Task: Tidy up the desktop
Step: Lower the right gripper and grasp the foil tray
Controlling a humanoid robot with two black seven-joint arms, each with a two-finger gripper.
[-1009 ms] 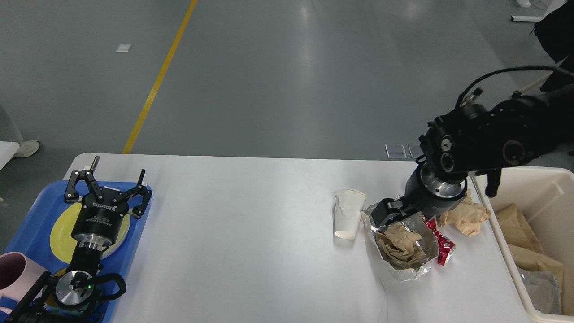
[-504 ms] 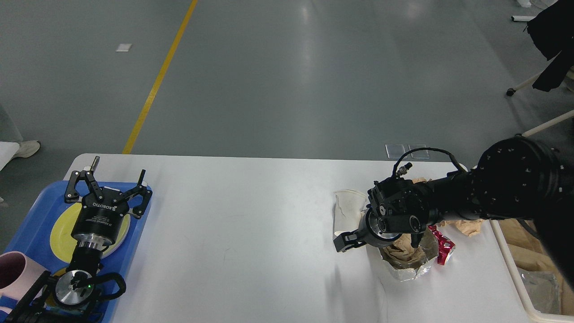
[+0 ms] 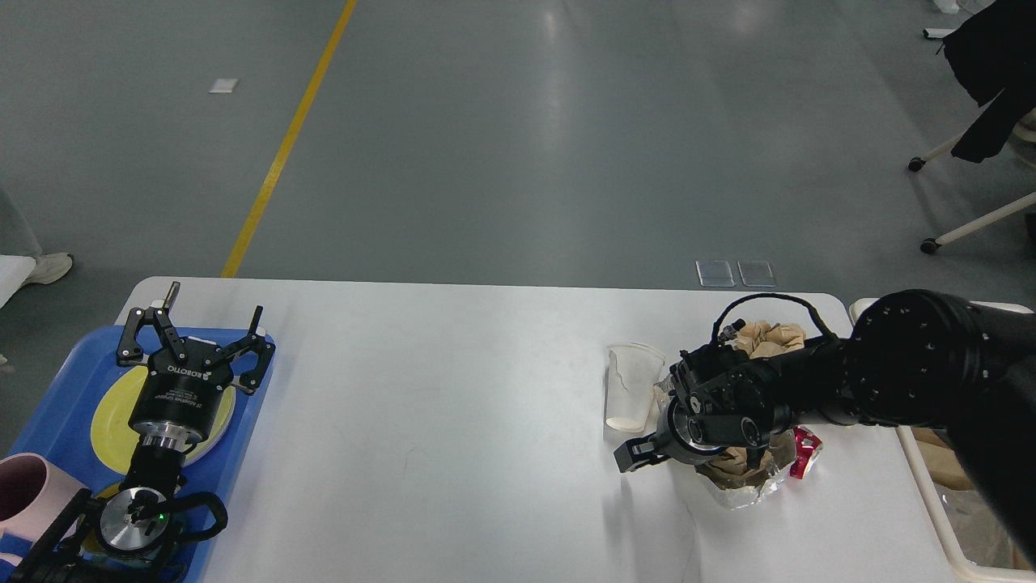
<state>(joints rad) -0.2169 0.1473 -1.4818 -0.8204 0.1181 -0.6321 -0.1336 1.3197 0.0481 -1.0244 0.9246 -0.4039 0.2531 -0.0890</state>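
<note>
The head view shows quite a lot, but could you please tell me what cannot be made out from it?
- Right end effector: seen dark and end-on, so open or shut cannot be told.
- Foil wrapper with brown paper: mostly covered by the right wrist.
- Cream bin: cut off by the right edge and hidden behind the arm; contents unclear.
- Pink mug: cut off by the left edge.
- Yellow plate on the blue tray: partly hidden under the left end effector.

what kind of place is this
Probably an industrial hall or robot lab, not a home: a bare grey floor with a yellow line painted on it, and a plain white desktop set up with litter.
</note>
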